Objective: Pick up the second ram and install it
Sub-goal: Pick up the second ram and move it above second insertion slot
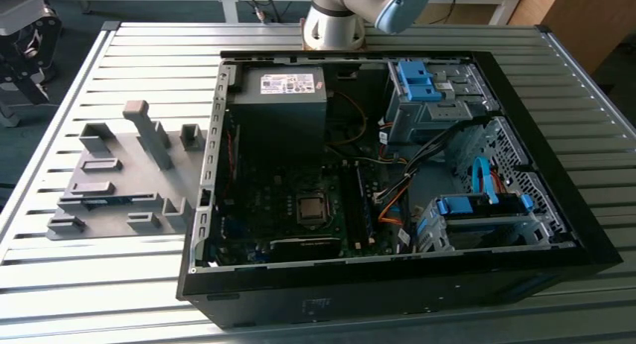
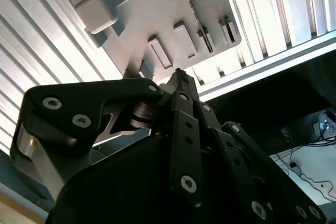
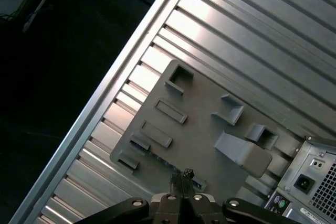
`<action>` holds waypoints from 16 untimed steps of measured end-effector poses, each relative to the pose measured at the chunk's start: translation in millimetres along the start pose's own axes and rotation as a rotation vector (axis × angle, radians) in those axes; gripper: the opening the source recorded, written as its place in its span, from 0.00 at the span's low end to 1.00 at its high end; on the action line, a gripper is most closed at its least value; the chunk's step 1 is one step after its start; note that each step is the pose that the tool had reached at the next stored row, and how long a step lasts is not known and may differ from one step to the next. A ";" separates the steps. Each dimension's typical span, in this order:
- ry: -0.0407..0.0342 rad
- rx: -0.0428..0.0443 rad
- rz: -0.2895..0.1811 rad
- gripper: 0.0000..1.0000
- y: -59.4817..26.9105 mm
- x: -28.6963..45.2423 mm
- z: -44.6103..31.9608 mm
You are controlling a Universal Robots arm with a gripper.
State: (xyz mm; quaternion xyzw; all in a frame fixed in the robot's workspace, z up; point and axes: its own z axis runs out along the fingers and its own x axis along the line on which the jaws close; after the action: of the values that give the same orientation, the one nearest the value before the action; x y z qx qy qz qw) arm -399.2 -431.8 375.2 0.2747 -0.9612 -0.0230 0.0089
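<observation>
The second ram (image 1: 100, 202) is a thin blue-green stick standing on edge in a slot of the grey holder tray (image 1: 119, 184), on the exterior view's left beside the open computer case (image 1: 377, 173). In the first wrist view the ram (image 3: 160, 156) runs along the tray's edge, just ahead of my fingertips. My gripper (image 3: 183, 176) hangs well above the tray with its fingers pressed together and nothing between them. The second wrist view shows the same joined tips of my gripper (image 2: 178, 75) over the tray (image 2: 157, 9).
The arm's base (image 1: 333, 20) stands behind the case. Inside the case are the power supply (image 1: 283, 91), the motherboard (image 1: 298, 202) with memory slots (image 1: 360, 202), blue drive clips (image 1: 418, 80) and loose cables. The slatted table's edge (image 3: 121, 77) drops to a dark floor.
</observation>
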 end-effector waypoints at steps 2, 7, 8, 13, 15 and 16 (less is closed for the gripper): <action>0.0002 0.0000 -0.006 0.11 0.0 0.0 0.0; 0.0008 0.0000 -0.020 0.11 -0.1 0.1 0.2; 0.0009 0.0000 -0.022 0.11 -0.2 0.2 0.2; 0.0014 0.0000 -0.031 0.11 -0.5 0.5 0.3; 0.0015 0.0000 -0.034 0.11 -0.6 0.5 0.3; 0.0016 0.0000 -0.036 0.11 -0.7 0.6 0.3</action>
State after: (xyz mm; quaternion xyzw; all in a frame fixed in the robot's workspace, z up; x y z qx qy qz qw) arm -399.3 -432.7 374.9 0.2918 -0.9562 -0.0229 0.0093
